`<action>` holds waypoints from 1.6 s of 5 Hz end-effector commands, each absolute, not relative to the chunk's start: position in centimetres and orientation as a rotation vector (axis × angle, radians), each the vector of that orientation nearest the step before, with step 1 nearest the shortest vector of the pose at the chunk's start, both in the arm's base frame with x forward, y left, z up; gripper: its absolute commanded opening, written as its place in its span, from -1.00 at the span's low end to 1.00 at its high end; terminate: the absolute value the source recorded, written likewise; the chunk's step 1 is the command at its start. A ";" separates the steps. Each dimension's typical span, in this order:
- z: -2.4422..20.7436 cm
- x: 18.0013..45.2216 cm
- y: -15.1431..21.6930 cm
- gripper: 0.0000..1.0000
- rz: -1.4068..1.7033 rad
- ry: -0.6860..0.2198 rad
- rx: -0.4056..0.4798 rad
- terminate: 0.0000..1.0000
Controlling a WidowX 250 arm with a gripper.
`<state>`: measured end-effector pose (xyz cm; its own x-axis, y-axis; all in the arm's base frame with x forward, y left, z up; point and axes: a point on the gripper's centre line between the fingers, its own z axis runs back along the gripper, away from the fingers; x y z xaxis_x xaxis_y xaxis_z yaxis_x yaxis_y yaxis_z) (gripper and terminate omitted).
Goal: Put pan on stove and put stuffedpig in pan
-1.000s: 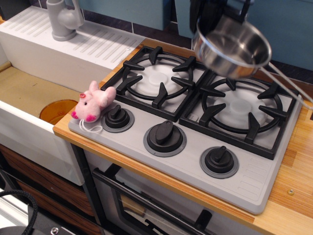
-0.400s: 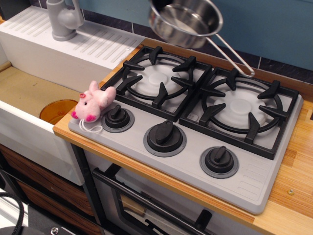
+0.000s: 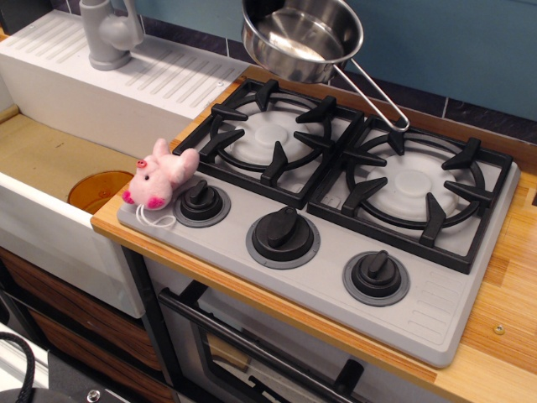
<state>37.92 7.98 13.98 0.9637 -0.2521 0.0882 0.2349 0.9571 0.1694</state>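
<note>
The shiny steel pan (image 3: 302, 38) hangs in the air, tilted, over the back edge of the left burner grate (image 3: 273, 134). Its wire loop handle (image 3: 377, 92) slopes down to the right toward the gap between the burners. Only a dark sliver of my gripper (image 3: 265, 7) shows at the top edge, at the pan's rim, shut on the pan. The grey stove (image 3: 436, 311) lies below with both grates bare. The pink stuffedpig (image 3: 159, 178) lies on the stove's front left corner, touching the left knob (image 3: 201, 201).
A white sink (image 3: 50, 159) with an orange bowl (image 3: 99, 189) and a grey faucet (image 3: 109, 34) lies to the left. Wooden counter (image 3: 503, 294) borders the stove on the right. Two more knobs (image 3: 284, 235) line the stove's front.
The pan has travelled left in the air, from above the right burner to above the back of the left burner. The stuffedpig has not moved.
</note>
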 end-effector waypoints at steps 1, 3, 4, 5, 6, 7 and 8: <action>13.1 39.6 10.2 -1.00 -0.265 -0.188 0.156 -1.00; 11.2 39.2 11.5 -1.00 -0.247 -0.190 0.158 -1.00; 11.3 38.3 11.3 1.00 -0.220 -0.169 0.174 -1.00; 11.6 37.9 10.6 1.00 -0.201 -0.149 0.163 -1.00; 12.5 37.9 9.8 1.00 -0.187 -0.126 0.159 -1.00; 13.6 38.0 9.5 1.00 -0.194 -0.105 0.163 -1.00; 15.1 37.9 9.2 1.00 -0.197 -0.078 0.164 -1.00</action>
<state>37.20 9.27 11.60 0.9792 -0.2000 -0.0353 0.2030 0.9705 0.1304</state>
